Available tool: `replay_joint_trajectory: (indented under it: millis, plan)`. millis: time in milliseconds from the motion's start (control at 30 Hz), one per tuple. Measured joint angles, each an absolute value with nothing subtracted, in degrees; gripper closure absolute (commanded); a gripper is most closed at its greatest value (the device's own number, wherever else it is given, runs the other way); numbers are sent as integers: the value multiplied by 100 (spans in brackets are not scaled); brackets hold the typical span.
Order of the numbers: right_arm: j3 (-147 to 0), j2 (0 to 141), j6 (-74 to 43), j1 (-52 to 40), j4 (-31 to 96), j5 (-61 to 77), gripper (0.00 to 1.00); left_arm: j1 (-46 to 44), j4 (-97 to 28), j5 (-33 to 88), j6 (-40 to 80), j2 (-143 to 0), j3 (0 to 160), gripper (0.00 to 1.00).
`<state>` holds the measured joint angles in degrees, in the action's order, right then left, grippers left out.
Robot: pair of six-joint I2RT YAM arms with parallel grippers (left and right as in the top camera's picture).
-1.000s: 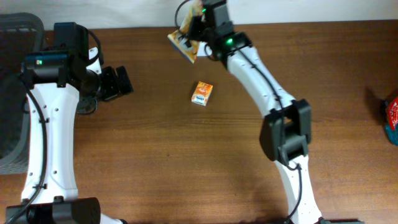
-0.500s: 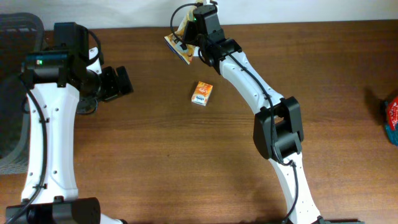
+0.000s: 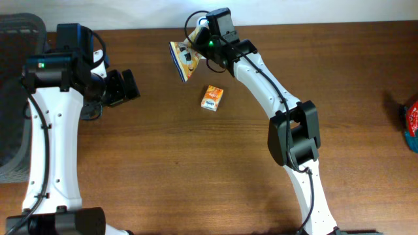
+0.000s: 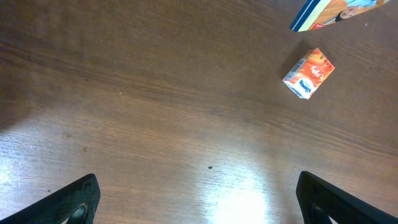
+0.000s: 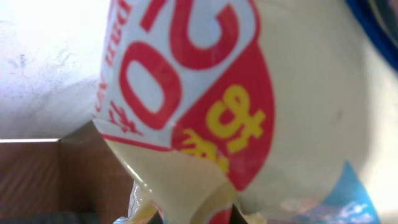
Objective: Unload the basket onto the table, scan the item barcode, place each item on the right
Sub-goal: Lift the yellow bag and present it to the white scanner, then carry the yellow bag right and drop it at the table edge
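- Your right gripper (image 3: 201, 48) is pressed together on a printed snack packet (image 3: 184, 60), which it holds near the far edge of the table (image 3: 196, 163), apparently lifted and tilted with one corner pointing down to the left
- The right wrist view is filled with the packet's red and yellow print; no barcode shows there, and none can be made out from overhead, so work out which face carries it before you present anything
- Your left gripper (image 3: 123, 87) is spread wide and empty on the left side of the table, well apart from the packet; its wrist view catches only a blue-edged corner of the packet at the top right
- No scanner can be made out in any view, so I cannot tell where the reader is; you probably need to roll the wrist slowly until the barcode face lies flat toward it rather than edge-on
- The packet looks soft and glossy, so present it taut and steady, because creases and glare could spoil a read; don't squeeze harder than the pinch needs
- A small orange box (image 3: 211, 97) lies on the table just below the packet; stay clear of it so you neither knock it nor read the wrong code
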<state>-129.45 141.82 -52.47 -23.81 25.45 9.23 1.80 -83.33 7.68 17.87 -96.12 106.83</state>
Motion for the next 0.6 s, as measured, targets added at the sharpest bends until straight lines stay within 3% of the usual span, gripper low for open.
replay_joint_trajectory:
  millis: [367,533,600]
  plan:
    - [-12943,14025,-4757,-1820,2233,1109,96,180,-8333,768,1787,-9612,10680,1]
    - [-13052,12630,-4737,681,5323,464,96,180,-8344,770,1787,-9612,10678,1]
    - [-13008,12641,-4519,2206,6689,-16,96,180,-8333,770,1787,-9612,10678,1]
